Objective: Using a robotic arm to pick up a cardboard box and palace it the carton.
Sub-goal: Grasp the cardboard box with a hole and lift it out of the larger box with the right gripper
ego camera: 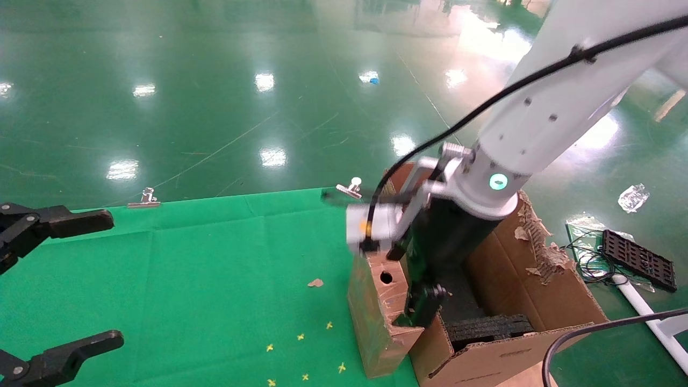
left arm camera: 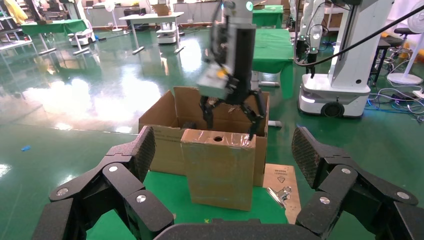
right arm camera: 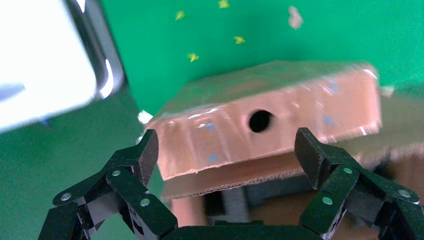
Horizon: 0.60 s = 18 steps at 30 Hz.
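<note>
Head view: right arm [ego camera: 543, 118] reaches down over the carton [ego camera: 543, 279], which sits off the right edge of the green cloth [ego camera: 204, 269]. Box [ego camera: 379, 306] stands on end at the cloth's right edge, touching the carton's left wall, hole side up. Right gripper [right arm camera: 227, 155] hangs just above the box, fingers [right arm camera: 140, 160] spread wide, not touching it. Left gripper [ego camera: 59, 279] sits at the far left over the cloth, fingers [left arm camera: 127, 165] spread, holding nothing. Black foam [ego camera: 486, 325] lines the carton's inside. Metal clips [ego camera: 144, 200] on the cloth's far edge.
</note>
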Each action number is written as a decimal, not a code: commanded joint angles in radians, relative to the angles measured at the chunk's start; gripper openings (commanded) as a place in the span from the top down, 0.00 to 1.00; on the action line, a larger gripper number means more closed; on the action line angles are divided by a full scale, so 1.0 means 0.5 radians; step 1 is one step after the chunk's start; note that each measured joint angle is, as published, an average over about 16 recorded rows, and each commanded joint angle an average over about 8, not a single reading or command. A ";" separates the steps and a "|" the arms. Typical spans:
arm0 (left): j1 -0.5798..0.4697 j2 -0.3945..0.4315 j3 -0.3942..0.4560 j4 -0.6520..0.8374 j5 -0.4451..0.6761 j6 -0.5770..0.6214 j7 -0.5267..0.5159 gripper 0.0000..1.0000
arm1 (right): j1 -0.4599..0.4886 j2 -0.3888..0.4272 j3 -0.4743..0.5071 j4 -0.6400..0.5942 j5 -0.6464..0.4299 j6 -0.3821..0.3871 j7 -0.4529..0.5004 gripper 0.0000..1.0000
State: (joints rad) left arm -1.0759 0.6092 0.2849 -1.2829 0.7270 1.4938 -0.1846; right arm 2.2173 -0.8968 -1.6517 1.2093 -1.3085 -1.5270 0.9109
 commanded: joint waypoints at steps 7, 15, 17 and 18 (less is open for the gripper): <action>0.000 0.000 0.001 0.000 -0.001 0.000 0.001 0.00 | -0.004 -0.073 -0.022 -0.397 0.095 -0.003 0.522 0.00; 0.000 -0.001 0.002 0.000 -0.001 -0.001 0.001 0.00 | -0.078 -0.197 -0.100 -0.677 0.092 -0.040 0.807 0.00; -0.001 -0.001 0.002 0.000 -0.002 -0.001 0.001 0.00 | -0.102 -0.213 -0.106 -0.712 0.110 -0.040 0.826 0.00; -0.001 -0.001 0.003 0.000 -0.002 -0.001 0.001 0.00 | -0.115 -0.219 -0.107 -0.727 0.122 -0.040 0.831 0.00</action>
State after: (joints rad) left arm -1.0762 0.6087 0.2862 -1.2829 0.7261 1.4932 -0.1840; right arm 2.1607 -1.0058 -1.7049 0.8519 -1.2490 -1.5468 1.3225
